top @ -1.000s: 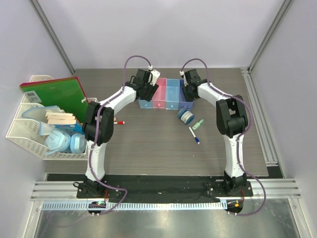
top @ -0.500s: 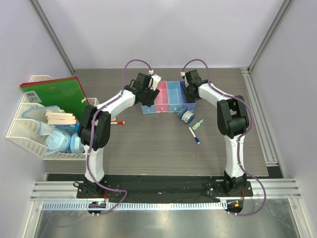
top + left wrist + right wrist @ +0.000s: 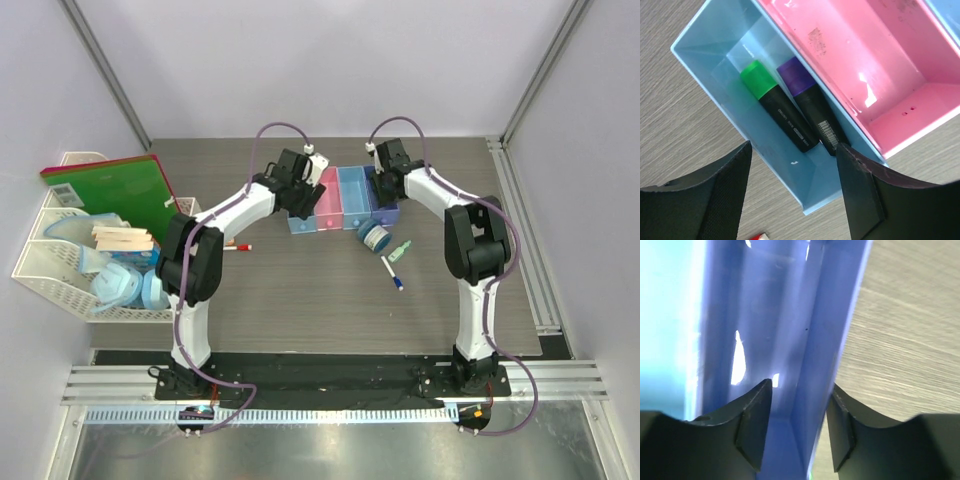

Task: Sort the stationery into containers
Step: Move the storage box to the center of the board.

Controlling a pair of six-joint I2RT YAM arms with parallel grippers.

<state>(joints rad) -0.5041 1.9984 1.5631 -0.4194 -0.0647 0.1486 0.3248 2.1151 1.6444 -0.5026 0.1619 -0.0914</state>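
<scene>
The four joined bins stand at the table's back: light blue (image 3: pixel 298 222), pink (image 3: pixel 326 200), light blue (image 3: pixel 350 195) and purple-blue (image 3: pixel 389 213). My left gripper (image 3: pixel 300 195) is open and empty over the first light blue bin (image 3: pixel 715 55), where a green-capped highlighter (image 3: pixel 775 110) and a purple-ended one (image 3: pixel 812 107) lie. My right gripper (image 3: pixel 383 185) straddles the purple-blue bin's right wall (image 3: pixel 825 340), one finger inside and one outside, part open. A round blue jar (image 3: pixel 375 236), a green-white bottle (image 3: pixel 400 249) and a blue-capped marker (image 3: pixel 392 273) lie just in front. A red-capped marker (image 3: pixel 240 246) lies left.
A white mesh organiser (image 3: pixel 40 262) at the left edge holds a green notebook (image 3: pixel 115 190), wooden sticks (image 3: pixel 122 238) and blue items. An aluminium rail (image 3: pixel 525 240) runs along the table's right side. The pink bin (image 3: pixel 880 75) holds nothing.
The row of bins has slid a little to the right and turned slightly, with my right gripper on its end wall. My left gripper has moved a little towards the table's front.
</scene>
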